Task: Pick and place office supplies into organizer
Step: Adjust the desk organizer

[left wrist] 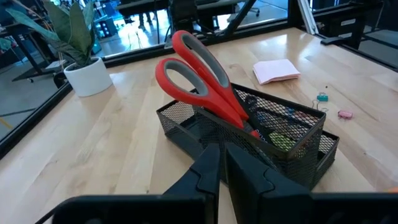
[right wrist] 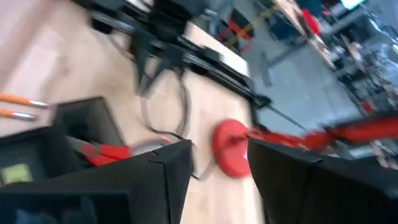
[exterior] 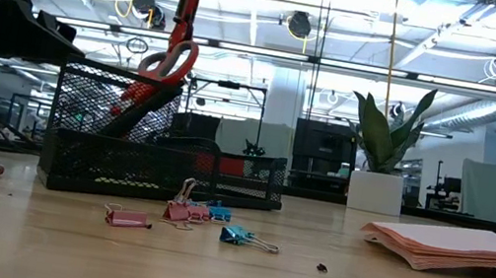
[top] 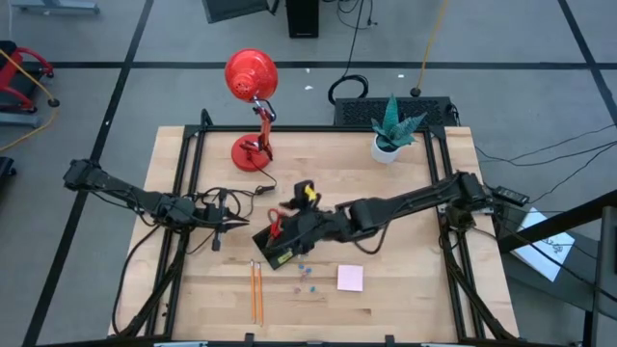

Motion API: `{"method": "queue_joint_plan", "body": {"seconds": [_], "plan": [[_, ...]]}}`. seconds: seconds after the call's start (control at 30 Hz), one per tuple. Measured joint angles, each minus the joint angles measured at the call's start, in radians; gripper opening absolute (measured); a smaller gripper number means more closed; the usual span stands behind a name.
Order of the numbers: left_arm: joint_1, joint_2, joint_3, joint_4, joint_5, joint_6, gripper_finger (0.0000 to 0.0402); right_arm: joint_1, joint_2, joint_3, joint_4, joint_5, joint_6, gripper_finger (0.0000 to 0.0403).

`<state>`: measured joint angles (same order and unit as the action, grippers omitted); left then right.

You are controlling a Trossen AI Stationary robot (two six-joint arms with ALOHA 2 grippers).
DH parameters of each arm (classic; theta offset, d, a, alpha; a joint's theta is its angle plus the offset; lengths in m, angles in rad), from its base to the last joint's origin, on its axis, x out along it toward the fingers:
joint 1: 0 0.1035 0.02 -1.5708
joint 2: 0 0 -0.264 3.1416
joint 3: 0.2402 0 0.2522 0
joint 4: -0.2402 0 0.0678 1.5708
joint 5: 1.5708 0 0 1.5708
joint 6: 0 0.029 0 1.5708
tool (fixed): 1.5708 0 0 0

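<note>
The scissors (left wrist: 208, 84) stand handles-up in the black mesh organizer (top: 280, 246), near the middle of the tabletop (top: 405, 241). They are hard, stiff and a bit heavy, with smooth red loops. The thin part just under the loops looks like the best place to hold. The right gripper (top: 301, 229) hangs over them, jaws let go. The left gripper (top: 220, 214) waits at nine o'clock, jaws squeezed together on nothing.

Even overhead lighting, no harsh shadows on the tabletop (top: 405, 241). Ceiling fixtures glare in the low view. Right wrist view heavily motion-blurred beyond its tool (right wrist: 214, 180).
</note>
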<state>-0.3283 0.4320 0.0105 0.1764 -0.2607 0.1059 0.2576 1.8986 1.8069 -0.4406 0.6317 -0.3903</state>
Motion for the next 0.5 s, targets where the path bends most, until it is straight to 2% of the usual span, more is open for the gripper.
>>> {"method": "queue_joint_plan", "body": {"seconds": [0.13,0.27,0.37,0.5], "plan": [[0.000,0.000,0.000,-0.001,0.000,-0.005,0.0031,-0.049,-0.042,-0.018,-0.059,0.023,0.047,0.0136],[0.000,0.000,0.000,-0.002,0.010,-0.014,0.0031,-0.121,-0.060,-0.110,-0.071,-0.028,0.090,0.0078],[0.000,0.000,0.000,0.005,0.082,-0.032,0.0031,-0.178,-0.074,-0.200,-0.047,-0.073,0.114,0.0017],[-0.020,0.000,0.000,0.049,0.185,-0.090,0.0031,-0.255,-0.119,-0.330,0.048,-0.119,0.149,0.0011]]}}
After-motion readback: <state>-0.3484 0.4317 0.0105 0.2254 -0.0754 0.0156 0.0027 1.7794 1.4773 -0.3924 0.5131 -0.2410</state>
